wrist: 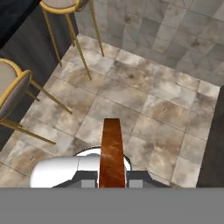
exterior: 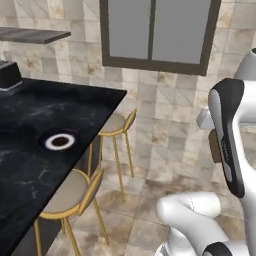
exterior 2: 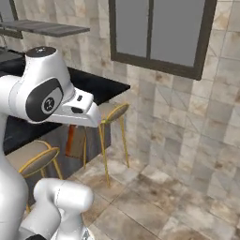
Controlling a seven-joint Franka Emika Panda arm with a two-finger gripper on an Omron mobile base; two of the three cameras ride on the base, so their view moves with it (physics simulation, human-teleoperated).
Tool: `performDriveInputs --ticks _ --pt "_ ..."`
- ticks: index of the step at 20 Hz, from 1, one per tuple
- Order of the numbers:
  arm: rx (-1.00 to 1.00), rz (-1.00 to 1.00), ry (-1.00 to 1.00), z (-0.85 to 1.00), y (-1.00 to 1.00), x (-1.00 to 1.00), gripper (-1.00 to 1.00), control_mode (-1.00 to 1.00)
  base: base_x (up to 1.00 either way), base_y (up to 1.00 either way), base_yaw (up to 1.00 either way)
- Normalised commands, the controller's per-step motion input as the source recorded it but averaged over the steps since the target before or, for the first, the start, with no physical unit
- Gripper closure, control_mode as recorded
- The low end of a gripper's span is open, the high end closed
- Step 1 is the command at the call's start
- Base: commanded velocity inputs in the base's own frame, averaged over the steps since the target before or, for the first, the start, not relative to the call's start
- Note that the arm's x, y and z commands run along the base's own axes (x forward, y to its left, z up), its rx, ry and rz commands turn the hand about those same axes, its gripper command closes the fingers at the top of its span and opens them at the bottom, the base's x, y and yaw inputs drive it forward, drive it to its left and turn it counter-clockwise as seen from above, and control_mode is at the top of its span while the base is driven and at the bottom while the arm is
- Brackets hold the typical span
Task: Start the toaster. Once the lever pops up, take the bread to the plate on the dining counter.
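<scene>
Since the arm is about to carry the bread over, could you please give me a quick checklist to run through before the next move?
1. Bread held in the gripper: ok, it stands edge-on between the fingers.
2. Plate empty: ok, nothing on it.
3. Plate on the counter: ok, near its edge.
4. Bread over the plate: not ok, it is over the floor.
5. Stools out of the way: cannot tell, two stand at the counter's edge.
</scene>
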Motion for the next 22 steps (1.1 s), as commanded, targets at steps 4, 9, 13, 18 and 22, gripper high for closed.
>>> performDriveInputs --ticks 4,9,13,18,22 --pt "0.00 0.00 0.00 0.00 0.00 0.00 1.00 1.00 0.62 -0.58 0.59" --pt "0.00 0.00 0.00 0.00 0.00 0.00 1.00 1.00 0.58 -0.59 0.60" --pt "0.00 0.00 0.00 0.00 0.00 0.00 1.00 1.00 0.57 -0.49 0.63" --pt "0.00 0.00 0.00 0.00 0.00 0.00 1.00 1.00 0.51 -0.49 0.62" --pt "0.00 0.00 0.00 0.00 0.00 0.00 1.00 1.00 0.45 -0.42 0.60"
